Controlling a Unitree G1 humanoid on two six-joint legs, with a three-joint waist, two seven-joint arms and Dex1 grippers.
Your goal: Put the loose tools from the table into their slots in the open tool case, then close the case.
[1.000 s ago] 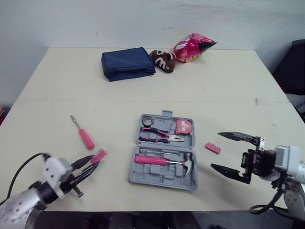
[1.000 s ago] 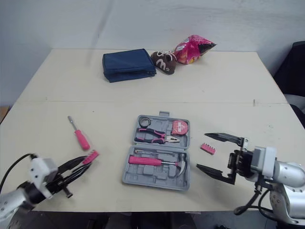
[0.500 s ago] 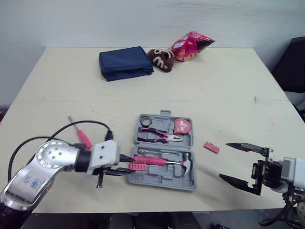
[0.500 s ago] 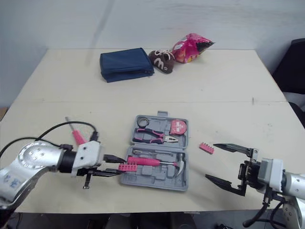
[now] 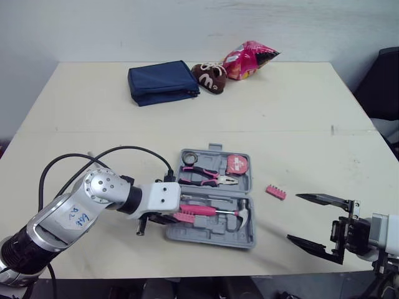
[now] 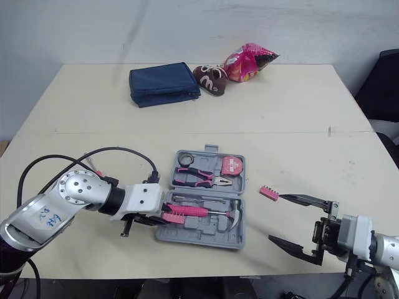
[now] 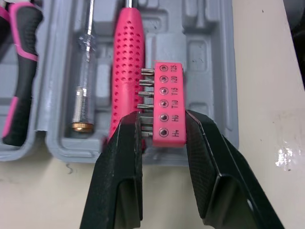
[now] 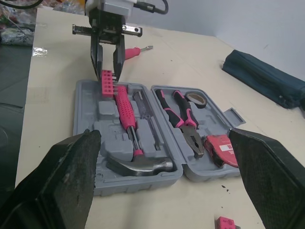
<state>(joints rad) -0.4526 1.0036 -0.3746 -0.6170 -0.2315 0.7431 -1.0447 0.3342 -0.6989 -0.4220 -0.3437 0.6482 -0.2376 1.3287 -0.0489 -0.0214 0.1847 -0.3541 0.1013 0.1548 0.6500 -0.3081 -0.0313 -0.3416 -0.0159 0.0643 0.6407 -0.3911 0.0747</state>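
Pink plastic bit holder (image 7: 164,98) could twist loose or land on the hammer's pink handle (image 7: 126,71) instead of a slot, I'd guess, since the left gripper (image 7: 164,119) pinches just one end of it over the near left part of the open grey plastic tool case (image 7: 209,47). To the case's right, the right gripper (image 5: 294,217) hangs spread wide, holding nothing. A second pink bit strip (image 5: 275,192) lies loose just beyond; a navy fabric pouch (image 5: 161,82) sits far back

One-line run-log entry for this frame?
left gripper: shut on bit holder, over tool case | right gripper: open, apart from case | second bit holder: loose on table | case: open
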